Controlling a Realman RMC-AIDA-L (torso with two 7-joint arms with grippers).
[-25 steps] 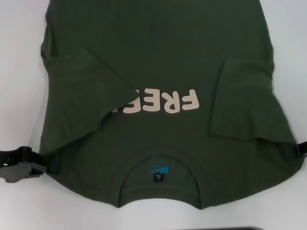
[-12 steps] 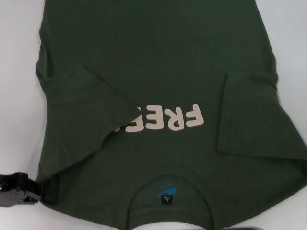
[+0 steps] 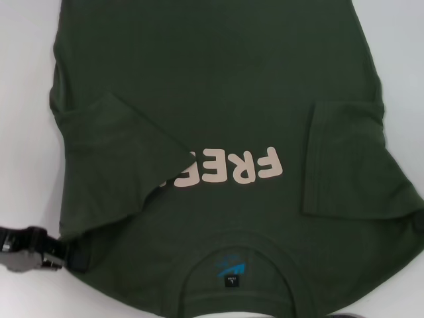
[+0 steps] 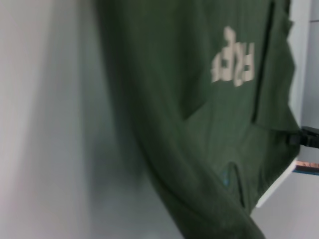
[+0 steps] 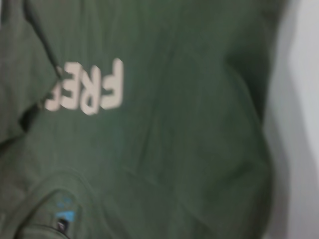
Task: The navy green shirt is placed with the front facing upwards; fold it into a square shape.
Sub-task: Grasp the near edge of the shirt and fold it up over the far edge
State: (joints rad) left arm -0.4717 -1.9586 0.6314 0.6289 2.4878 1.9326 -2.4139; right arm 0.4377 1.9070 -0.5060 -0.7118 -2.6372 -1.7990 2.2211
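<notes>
head view: the dark olive-green short-sleeved cotton shirt lies front up on the white table, its long axis running away from the robot, ribbed crew neck nearest the robot and hem at the far end. both sleeves are folded inward over the chest, the left one covering the end of the cream "free!" print, which reads upside down. a small black tag sits inside the collar. the black left gripper is clamped on the shirt's left shoulder edge at the near left. the right gripper shows only as a dark sliver at the frame's right edge, against the right shoulder; its grip cannot be told. compared with half a second ago, the left gripper sits slightly farther from the robot and the whole shirt has shifted a little nearer.

left wrist view: the shirt drapes across the table, print visible, with the right gripper seen far off at the cloth's edge.

right wrist view: shirt fabric, print and collar fill the frame.
</notes>
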